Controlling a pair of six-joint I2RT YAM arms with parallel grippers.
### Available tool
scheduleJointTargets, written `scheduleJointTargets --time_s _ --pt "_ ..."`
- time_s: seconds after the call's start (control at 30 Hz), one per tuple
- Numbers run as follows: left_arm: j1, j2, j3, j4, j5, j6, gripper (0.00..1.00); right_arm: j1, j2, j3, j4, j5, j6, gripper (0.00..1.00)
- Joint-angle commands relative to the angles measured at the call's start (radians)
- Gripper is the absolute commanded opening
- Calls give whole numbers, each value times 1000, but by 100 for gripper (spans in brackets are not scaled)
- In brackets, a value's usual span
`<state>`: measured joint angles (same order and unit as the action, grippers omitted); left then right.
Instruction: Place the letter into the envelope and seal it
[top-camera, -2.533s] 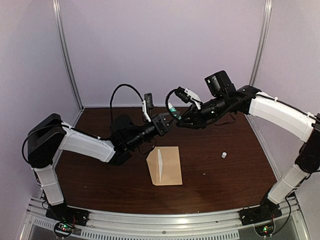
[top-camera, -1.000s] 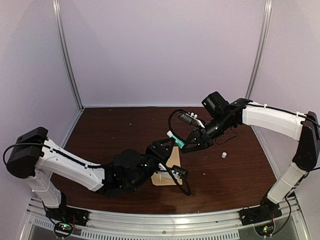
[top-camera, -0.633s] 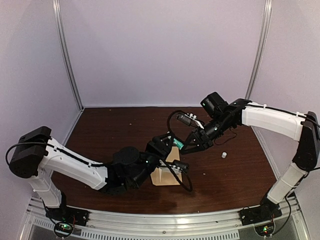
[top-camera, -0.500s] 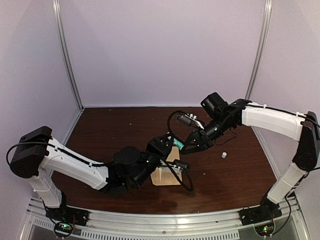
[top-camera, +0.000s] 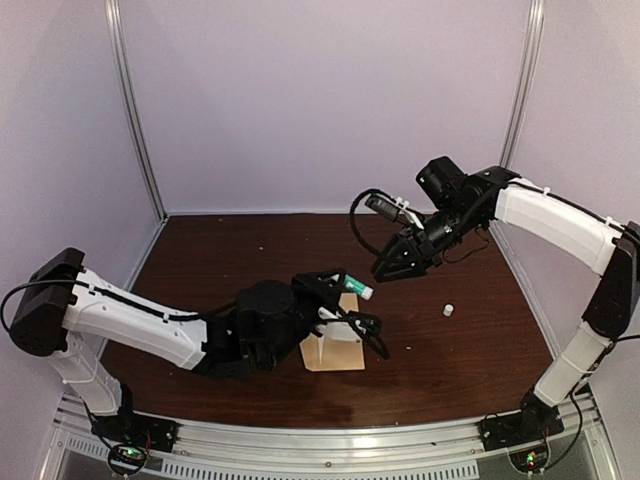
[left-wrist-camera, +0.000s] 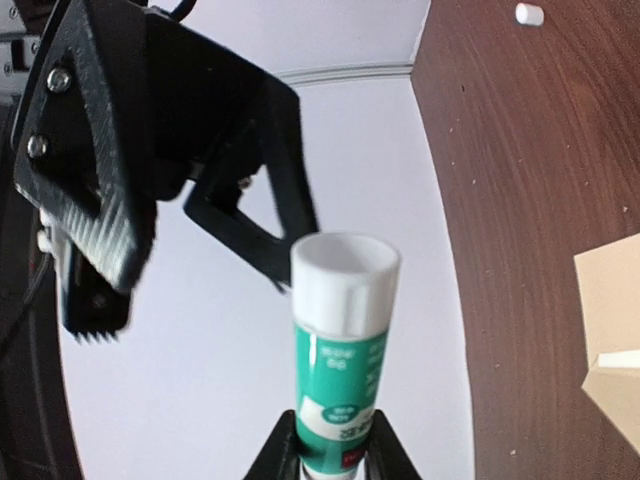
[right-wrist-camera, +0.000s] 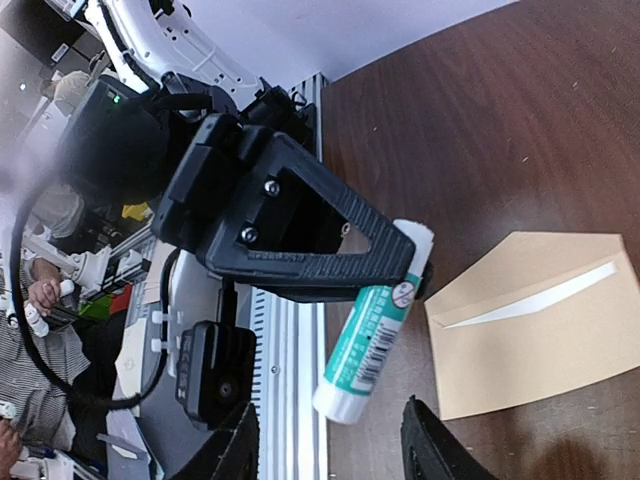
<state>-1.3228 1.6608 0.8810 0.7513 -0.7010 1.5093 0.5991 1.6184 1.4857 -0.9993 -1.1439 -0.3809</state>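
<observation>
Brown table (top-camera: 200, 260) between lilac walls (top-camera: 320, 100), with two arms over an envelope.
The left arm (top-camera: 130, 320) reached low across the table. The left gripper (left-wrist-camera: 335, 450) was clenched on a green-and-white glue stick (top-camera: 355, 288) above the envelope's far edge. The right gripper (top-camera: 398, 265) hung released and empty, near the stick but apart from it. The envelope (top-camera: 325, 355) lay flat at mid-table, with a pale strip along its flap. A small white cap (top-camera: 449, 310) lay well apart to the right.

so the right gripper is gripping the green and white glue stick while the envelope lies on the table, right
Not quite: it is the left gripper that grips the green and white glue stick, as the left wrist view shows. The right gripper stands open, apart from it. The envelope does lie on the table.
</observation>
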Motion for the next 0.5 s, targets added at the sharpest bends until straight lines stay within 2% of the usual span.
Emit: scheduleJointTargets --time_s 0.0,0.07,0.13,0.23,0.33,0.47 --pt "72 -129 94 -448 125 -563 12 -97 -31 134 -178 3 -208 51" --pt "152 -177 122 -608 329 -802 12 -112 -73 123 -132 50 -213 52" --pt "256 -209 132 -683 547 -1026 12 -112 -123 87 -22 115 -192 54" --pt "370 -235 114 -678 860 -1186 12 -106 -188 29 115 193 -169 59" --pt "409 -229 108 -627 1002 -1314 12 -94 -204 18 183 266 -169 62" --pt "451 -162 129 -605 1133 -1490 12 -50 -146 121 102 336 -243 63"
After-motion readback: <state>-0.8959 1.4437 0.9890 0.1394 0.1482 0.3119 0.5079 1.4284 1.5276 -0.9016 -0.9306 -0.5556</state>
